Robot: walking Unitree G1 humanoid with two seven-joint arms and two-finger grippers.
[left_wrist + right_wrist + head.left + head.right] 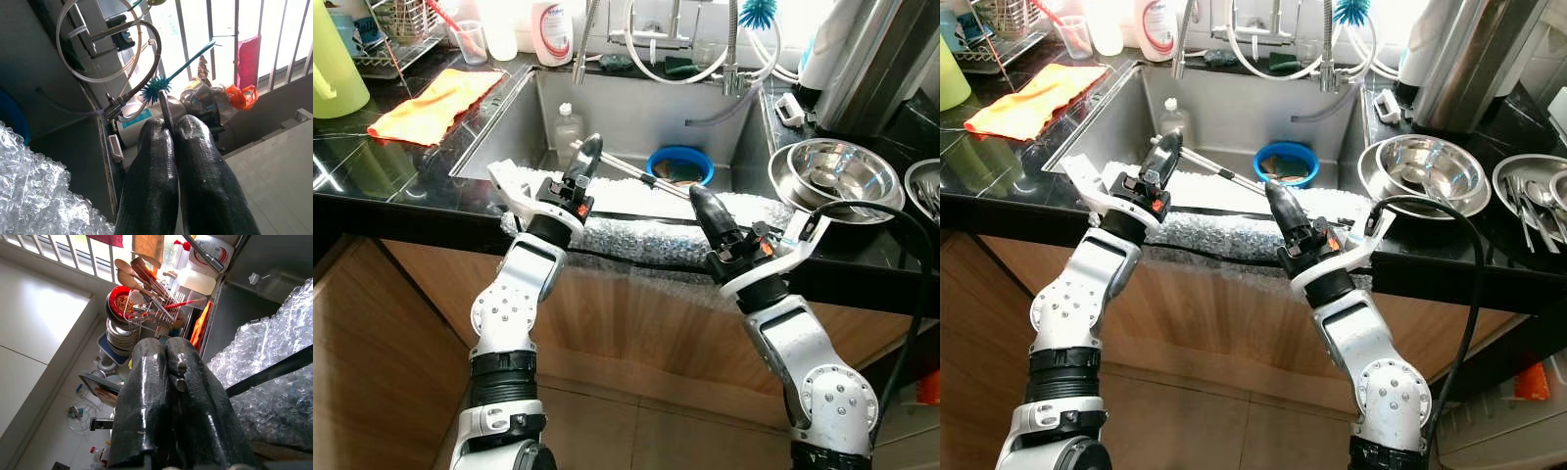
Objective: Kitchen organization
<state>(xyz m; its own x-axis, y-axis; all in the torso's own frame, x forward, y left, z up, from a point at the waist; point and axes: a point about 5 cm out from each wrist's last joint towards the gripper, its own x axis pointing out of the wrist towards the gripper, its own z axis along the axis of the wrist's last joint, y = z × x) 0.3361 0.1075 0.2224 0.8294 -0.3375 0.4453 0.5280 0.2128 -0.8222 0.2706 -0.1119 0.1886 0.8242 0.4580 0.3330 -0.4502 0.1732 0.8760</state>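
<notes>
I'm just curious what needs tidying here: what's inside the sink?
In the sink: a blue bowl holding something brownish, a clear plastic bottle and a long metal utensil. Bubble wrap over the front edge and both grippers hide the nearer sink floor.

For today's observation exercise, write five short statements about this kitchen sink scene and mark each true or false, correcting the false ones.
1. The left end effector grips a thin metal utensil. True.
2. A blue bowl sits inside the sink. True.
3. The orange cloth lies in the sink. False: it lies on the counter, left of the sink.
4. The right end effector is wide open. False: its fingers are shut together.
5. Bubble wrap covers the sink's front edge. True.
</notes>
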